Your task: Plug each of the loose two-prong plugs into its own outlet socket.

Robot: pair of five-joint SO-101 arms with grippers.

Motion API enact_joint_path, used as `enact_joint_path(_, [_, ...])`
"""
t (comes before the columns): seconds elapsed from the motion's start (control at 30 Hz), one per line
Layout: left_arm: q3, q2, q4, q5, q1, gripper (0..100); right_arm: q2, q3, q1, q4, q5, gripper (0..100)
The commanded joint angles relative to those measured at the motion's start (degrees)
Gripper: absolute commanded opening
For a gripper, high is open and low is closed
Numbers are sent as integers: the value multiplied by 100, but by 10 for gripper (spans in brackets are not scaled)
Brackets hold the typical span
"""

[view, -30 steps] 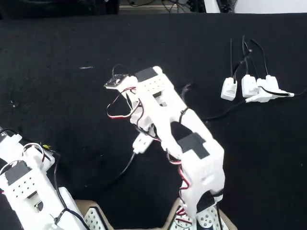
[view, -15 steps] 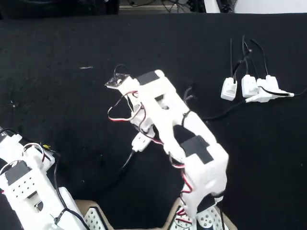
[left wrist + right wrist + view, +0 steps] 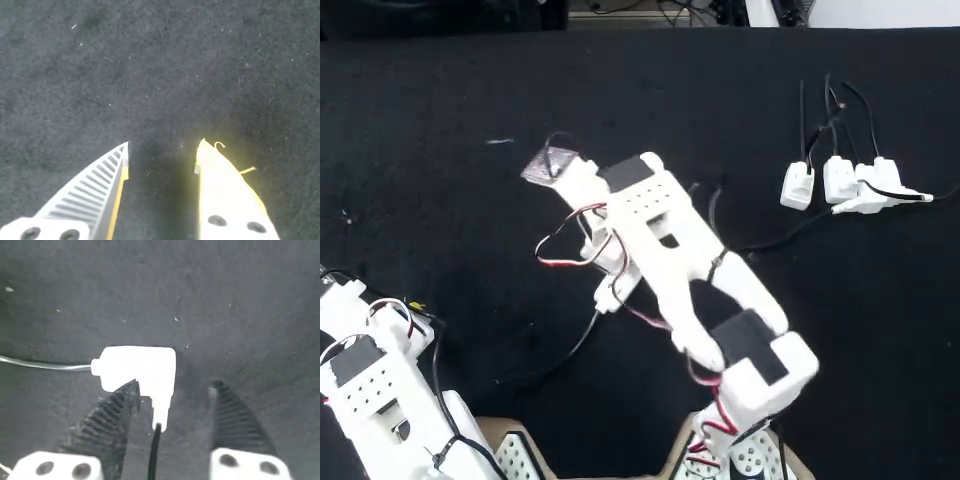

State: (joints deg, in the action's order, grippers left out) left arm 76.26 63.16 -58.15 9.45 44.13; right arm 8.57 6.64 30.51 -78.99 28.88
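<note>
Hanging over the plug [image 3: 609, 297] in the high view, the right arm [image 3: 670, 240] is facing no long carry: an outlet socket is lying right at that plug. In the left wrist view, the left gripper [image 3: 161, 150] is standing open and empty over bare worktop [image 3: 150, 60]. In the right wrist view, the right gripper [image 3: 174, 387] is gaping wide, holding nothing, one finger just beside the plug; closing off-centre is likely to skid it or snag its cord [image 3: 45, 365].

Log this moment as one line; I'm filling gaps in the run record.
right gripper: jaws open above white plug on black table | left gripper: jaws open over the table | white plug: not gripped
</note>
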Motion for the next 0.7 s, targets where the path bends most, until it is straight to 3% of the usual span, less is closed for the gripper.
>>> enact_joint_path(0.0, [-312,53,44,53,57,228,-655,-4,149,26,185,243])
enact_joint_path(0.1, [-312,53,44,44,57,228,-936,13,114,-79,818,243])
enact_joint_path(0.27, [-312,53,44,35,57,228,-1042,303,158,-369,3086,247])
enact_joint_path(0.43, [-312,53,44,26,57,228,-1042,549,185,-352,4431,248])
enact_joint_path(0.53, [-312,53,53,26,57,228,-1033,769,193,-343,5037,248])
enact_joint_path(0.67, [-303,53,53,26,84,228,-1033,1235,290,141,5266,248])
